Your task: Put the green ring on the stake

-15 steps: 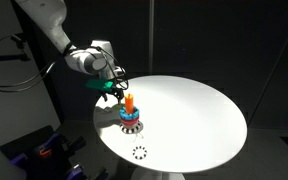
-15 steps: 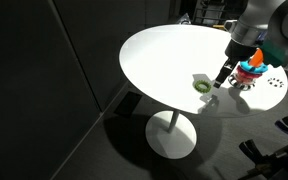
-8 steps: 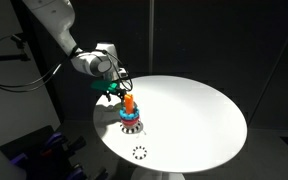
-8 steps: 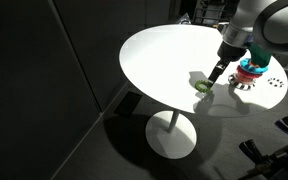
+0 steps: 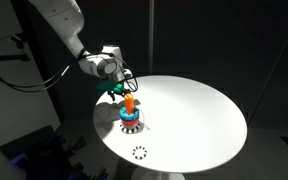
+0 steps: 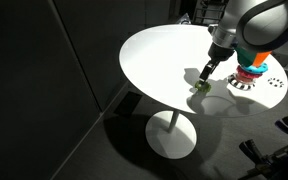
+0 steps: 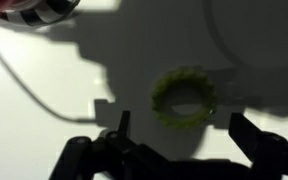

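End effector (image 7: 181, 135) hangs released, fingers spread wide, directly above the green ring (image 7: 184, 97) lying flat on the white surface (image 7: 24, 130).

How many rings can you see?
4. The green ring lies flat under the gripper; a red ring and a blue ring sit on the stake; a dotted ring lies near the table edge. Others may hide underneath.
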`<state>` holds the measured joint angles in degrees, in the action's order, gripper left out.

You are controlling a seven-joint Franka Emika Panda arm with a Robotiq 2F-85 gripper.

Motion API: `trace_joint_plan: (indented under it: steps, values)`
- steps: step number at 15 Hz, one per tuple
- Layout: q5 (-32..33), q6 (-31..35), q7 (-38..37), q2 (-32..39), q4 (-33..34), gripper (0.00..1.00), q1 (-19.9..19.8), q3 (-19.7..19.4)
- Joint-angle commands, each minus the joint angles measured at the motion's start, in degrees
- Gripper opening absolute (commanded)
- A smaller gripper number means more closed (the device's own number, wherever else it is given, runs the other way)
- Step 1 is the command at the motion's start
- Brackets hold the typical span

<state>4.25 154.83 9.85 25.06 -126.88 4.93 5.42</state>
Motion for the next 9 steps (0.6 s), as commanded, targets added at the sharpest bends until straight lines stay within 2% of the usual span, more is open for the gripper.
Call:
trace_joint_plan:
  steps: [1,9]
  values:
    - [0.01,-1.21,1.89,2.47,3.08,1.0,-1.11,0.95]
    - [0.62,-1.92,2.29,3.62,4.08,1.0,-0.43,1.47]
